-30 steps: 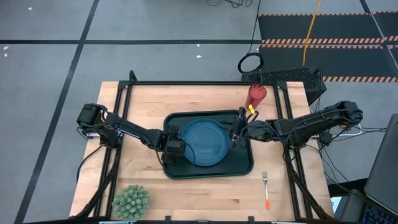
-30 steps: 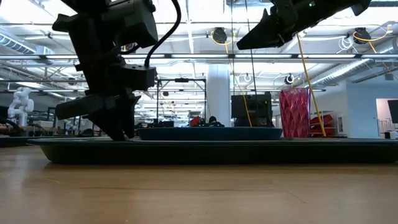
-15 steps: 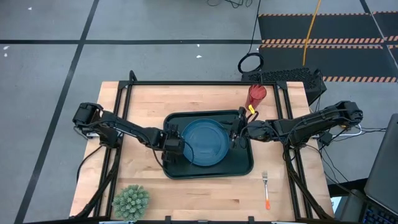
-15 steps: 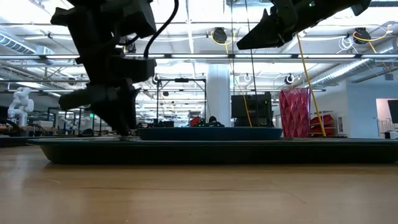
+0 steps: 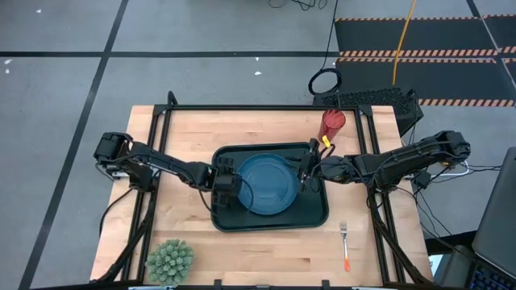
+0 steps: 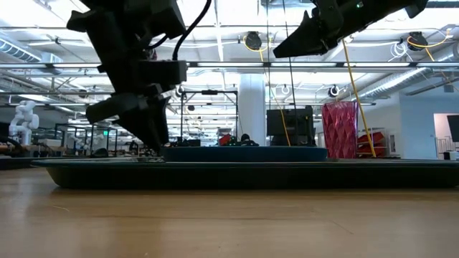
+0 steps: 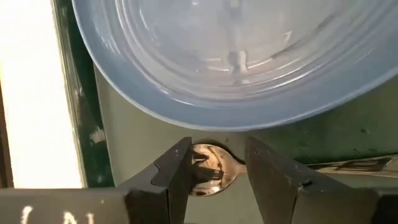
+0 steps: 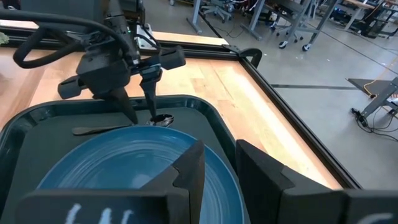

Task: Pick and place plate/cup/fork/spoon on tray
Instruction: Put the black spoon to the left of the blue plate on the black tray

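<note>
We find the tray (image 5: 270, 217) at the centre of the table (image 5: 185, 129), with the plate (image 5: 266, 184) lying flat inside it, closer to the tray's far edge than to its near edge.

The spoon (image 8: 121, 126) lies on the tray floor along the tray's left edge, between the plate rim and the tray wall. In the left wrist view its bowl (image 7: 211, 176) sits just beside the plate rim.

The left gripper (image 5: 226, 184) is down over the tray's left edge. Its fingers (image 7: 177, 180) are spread apart and stand on either side of the spoon bowl. We cannot tell whether they touch the bowl. In the low view the left gripper (image 6: 154, 140) reaches down to the tray floor beside the plate (image 6: 240, 153).

The right gripper (image 5: 305, 171) is raised above the tray's right edge, over the plate rim. Its fingers (image 8: 189, 168) stand slightly apart and pinch nothing.

The cup (image 5: 332, 123) stands upright on the table near the far right corner, outside the tray. The fork (image 5: 345, 246) lies on the table near the near right corner, outside the tray, tines toward the far edge.

A green spiky plant (image 5: 169, 259) sits at the near left corner of the table
</note>
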`<control>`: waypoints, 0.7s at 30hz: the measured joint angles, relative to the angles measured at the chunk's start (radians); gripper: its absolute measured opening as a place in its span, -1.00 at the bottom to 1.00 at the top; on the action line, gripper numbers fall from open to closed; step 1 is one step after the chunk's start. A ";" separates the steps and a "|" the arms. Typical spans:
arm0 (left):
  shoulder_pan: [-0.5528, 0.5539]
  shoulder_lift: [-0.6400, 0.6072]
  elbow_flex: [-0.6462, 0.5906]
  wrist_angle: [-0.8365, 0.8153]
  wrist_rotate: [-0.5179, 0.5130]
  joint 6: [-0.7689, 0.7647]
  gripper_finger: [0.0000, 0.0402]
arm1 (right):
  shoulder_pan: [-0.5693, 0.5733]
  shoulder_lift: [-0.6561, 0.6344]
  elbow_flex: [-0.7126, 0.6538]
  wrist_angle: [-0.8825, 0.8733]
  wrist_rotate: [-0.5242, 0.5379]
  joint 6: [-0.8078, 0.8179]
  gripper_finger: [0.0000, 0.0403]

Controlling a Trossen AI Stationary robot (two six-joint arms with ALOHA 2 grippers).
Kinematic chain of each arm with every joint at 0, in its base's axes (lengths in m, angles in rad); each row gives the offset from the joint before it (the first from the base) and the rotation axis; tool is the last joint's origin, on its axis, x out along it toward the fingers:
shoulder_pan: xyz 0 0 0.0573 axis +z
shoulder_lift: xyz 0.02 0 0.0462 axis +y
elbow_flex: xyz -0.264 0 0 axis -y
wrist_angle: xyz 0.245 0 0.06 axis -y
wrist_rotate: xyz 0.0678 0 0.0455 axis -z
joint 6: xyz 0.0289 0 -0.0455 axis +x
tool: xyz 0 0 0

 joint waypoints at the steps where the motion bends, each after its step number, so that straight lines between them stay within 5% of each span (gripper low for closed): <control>1: 0.000 0.000 0.000 0.000 0.003 0.000 -0.24 | 0.000 0.000 0.000 -0.001 0.000 0.001 -0.58; 21: 0.032 0.017 -0.002 -0.019 0.083 0.006 -0.24 | 0.000 0.000 0.000 -0.002 0.000 0.002 -0.58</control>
